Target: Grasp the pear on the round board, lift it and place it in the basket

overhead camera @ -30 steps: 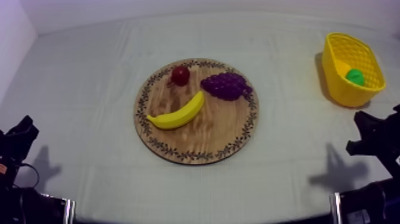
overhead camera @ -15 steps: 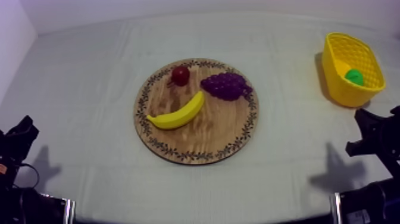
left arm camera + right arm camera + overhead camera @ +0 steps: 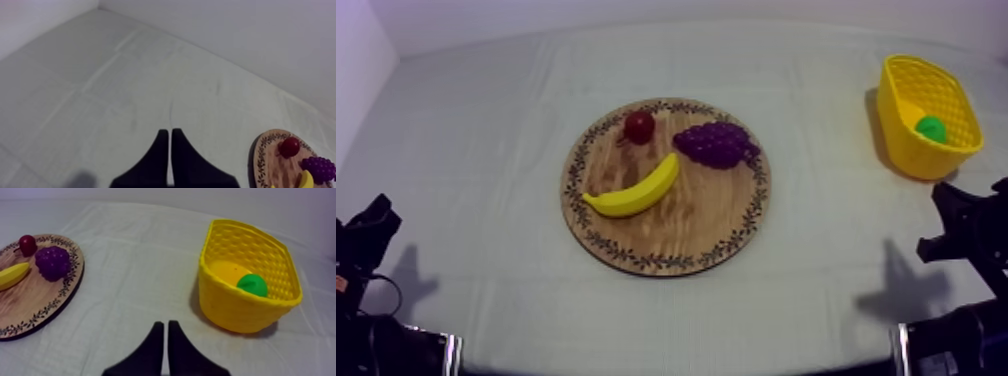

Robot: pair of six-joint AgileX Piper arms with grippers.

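Observation:
The green pear lies inside the yellow basket at the far right of the table; the right wrist view shows the pear resting against the basket near wall. The round wooden board sits mid-table. My left gripper rests low at the left edge, and its fingers lie together as a narrow wedge over bare cloth. My right gripper is held up at the right, below the basket, fingers likewise together, holding nothing.
On the board lie a banana, a bunch of grapes and a small red fruit. The left wrist view catches the board's edge with the red fruit and grapes. Open cloth surrounds the board.

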